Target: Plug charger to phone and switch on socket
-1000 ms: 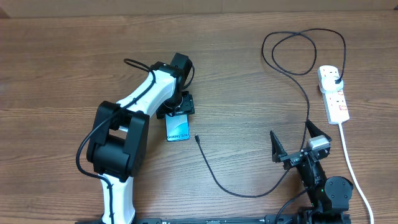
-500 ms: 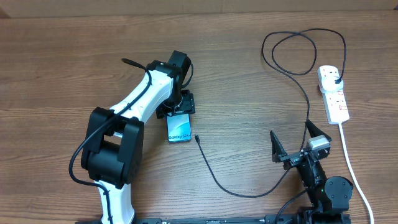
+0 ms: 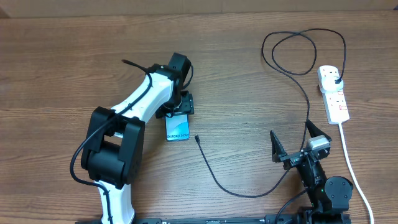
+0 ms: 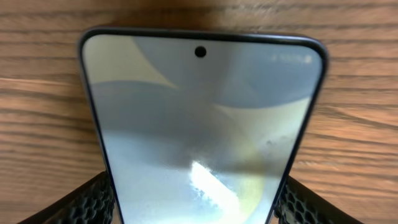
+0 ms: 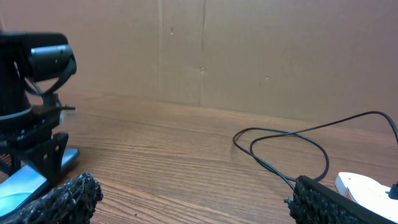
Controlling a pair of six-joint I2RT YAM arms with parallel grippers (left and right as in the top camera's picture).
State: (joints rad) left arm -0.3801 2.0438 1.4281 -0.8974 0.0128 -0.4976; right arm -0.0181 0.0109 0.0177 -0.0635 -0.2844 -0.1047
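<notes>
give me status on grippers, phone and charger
left gripper shut on phone; right gripper open. charger tip beside phone, unplugged. nothing between them.

The overhead view looks straight down on the whole table [image 3: 56, 56] from well above. The left wrist view hangs very close over the phone [image 4: 199, 137], whose screen nearly fills it. The right wrist view sits low, facing level across the table toward a cardboard wall [image 5: 249, 50]. With the overhead it shares the phone, black cable [image 5: 292, 140] and power strip [image 5: 367, 186].
</notes>
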